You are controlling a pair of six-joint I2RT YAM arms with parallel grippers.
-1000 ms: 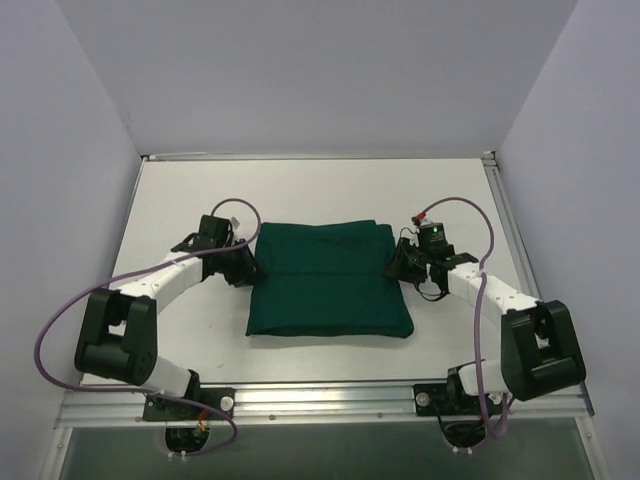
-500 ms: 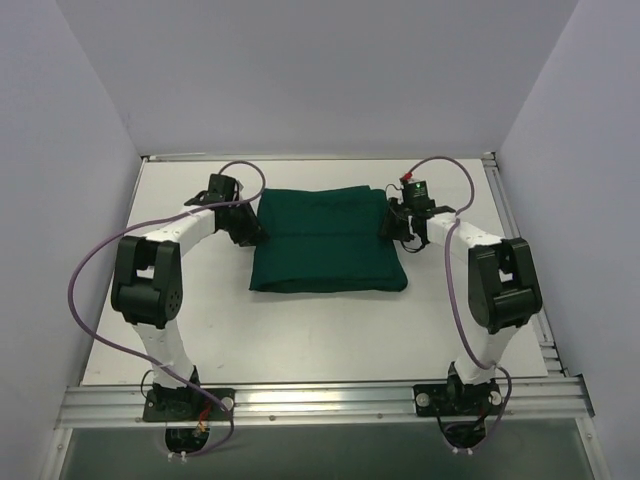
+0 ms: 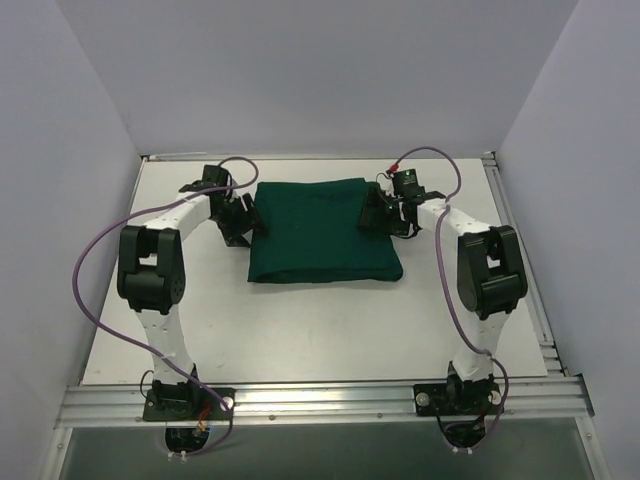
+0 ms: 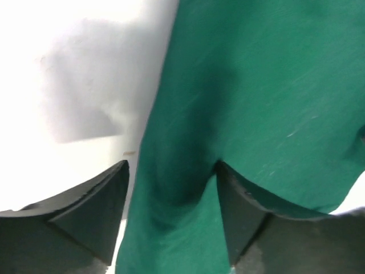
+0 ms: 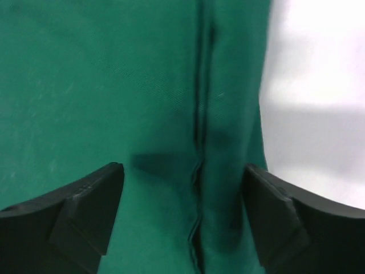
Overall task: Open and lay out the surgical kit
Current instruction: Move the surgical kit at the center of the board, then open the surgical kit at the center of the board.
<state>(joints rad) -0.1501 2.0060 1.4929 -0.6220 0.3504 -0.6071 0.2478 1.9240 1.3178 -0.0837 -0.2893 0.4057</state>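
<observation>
One folded green cloth bundle (image 3: 325, 232) lies at the upper middle of the white table (image 3: 300, 330). The left gripper (image 3: 245, 222) straddles its left edge and the right gripper (image 3: 372, 215) its right edge, both with jaws spread apart, unclamped.

The cloth wrap (image 3: 322, 230) is a plain dark green with no pattern. It is darker along its folds, and a few pale flecks show in the wrist views. The table (image 3: 300, 320) beneath it is matte white, and the walls (image 3: 300, 80) around it are a pale lavender-grey. The left arm (image 3: 150, 275) and the right arm (image 3: 487, 270) have white link shells and black joint housings. The left gripper (image 3: 243, 222) and the right gripper (image 3: 375, 215) are black, and their fingers (image 4: 91, 222) look dull charcoal up close. A purple cable (image 3: 90, 270) loops along each arm, and the one on the right ends in a small red tip (image 3: 393, 169). The rail (image 3: 320, 400) at the near edge is silver-grey metal.
</observation>
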